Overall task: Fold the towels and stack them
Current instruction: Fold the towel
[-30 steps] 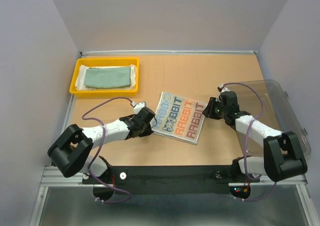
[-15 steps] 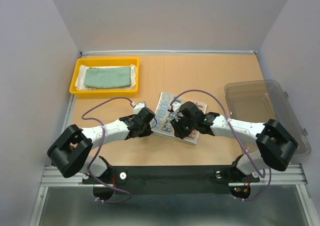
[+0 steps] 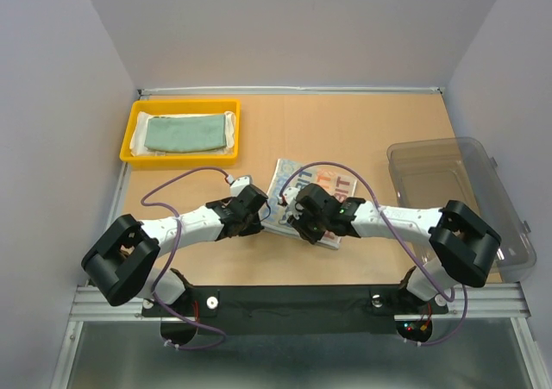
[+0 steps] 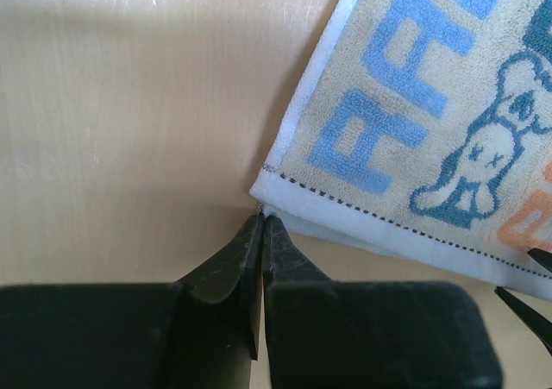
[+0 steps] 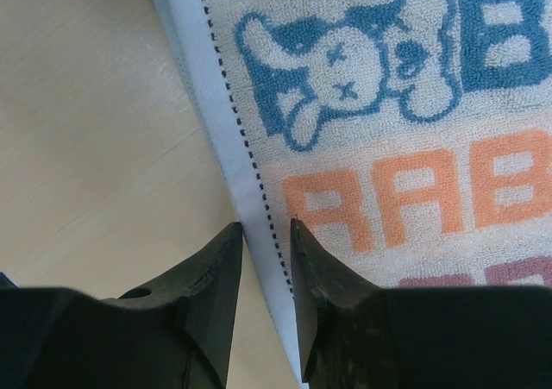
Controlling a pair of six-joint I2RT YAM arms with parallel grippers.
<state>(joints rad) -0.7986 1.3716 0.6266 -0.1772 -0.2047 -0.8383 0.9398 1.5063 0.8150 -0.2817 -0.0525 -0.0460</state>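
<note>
A white towel printed with blue and orange letters and a rabbit point(image 3: 338, 187) lies folded at the table's middle. My left gripper point(image 3: 258, 221) rests low at its near left corner. In the left wrist view the jaws point(image 4: 261, 218) are pressed together, pinching the very tip of the towel's corner point(image 4: 405, 139). My right gripper point(image 3: 297, 219) reaches across the towel to its near edge. Its jaws point(image 5: 266, 229) stand partly open astride the towel's stitched white hem point(image 5: 226, 139), one finger over bare table, the other over the print. A pale teal-green towel point(image 3: 185, 134) lies folded on a white towel point(image 3: 230, 131).
A yellow tray point(image 3: 132, 135) at the back left holds the teal-green and white towels. A clear plastic bin point(image 3: 453, 182) sits at the right edge, partly behind the right arm. Purple cables loop over both arms.
The right arm has swung from the towel's right side across it to its near edge, and its jaws have narrowed a little. The left arm and the towel have stayed put.
</note>
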